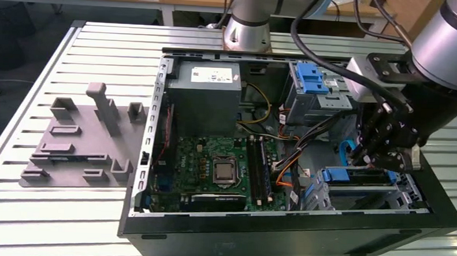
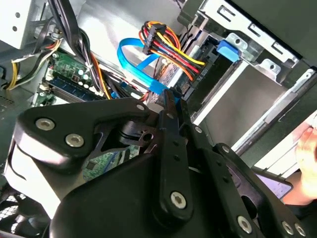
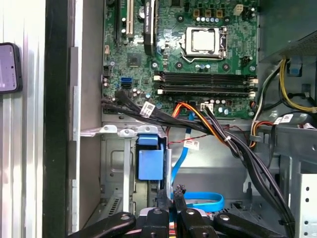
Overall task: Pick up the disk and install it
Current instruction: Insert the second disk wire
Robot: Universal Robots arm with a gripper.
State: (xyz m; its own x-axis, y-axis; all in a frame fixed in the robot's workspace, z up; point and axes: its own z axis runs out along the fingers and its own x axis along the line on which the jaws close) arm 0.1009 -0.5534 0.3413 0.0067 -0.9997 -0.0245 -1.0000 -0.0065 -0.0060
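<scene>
You see a ribbed, silver-grey metal desk (image 1: 101, 41). On it lies the open black computer case (image 1: 286, 234), toward the exterior view's right. Close beside the case, toward the exterior view's left, a grey plastic fixture plate with upright blocks (image 1: 77, 141) lies on the desk.

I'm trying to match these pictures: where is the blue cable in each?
Exterior view: blue cable, inside the case, toward the exterior view's right.
Second wrist view: looping beside the coloured wires.
First wrist view: just off the motherboard's edge.
Shared landmark: the motherboard.

Arm (image 1: 448, 51) reaching down, tool (image 1: 381, 161) fingers pressed together
</scene>
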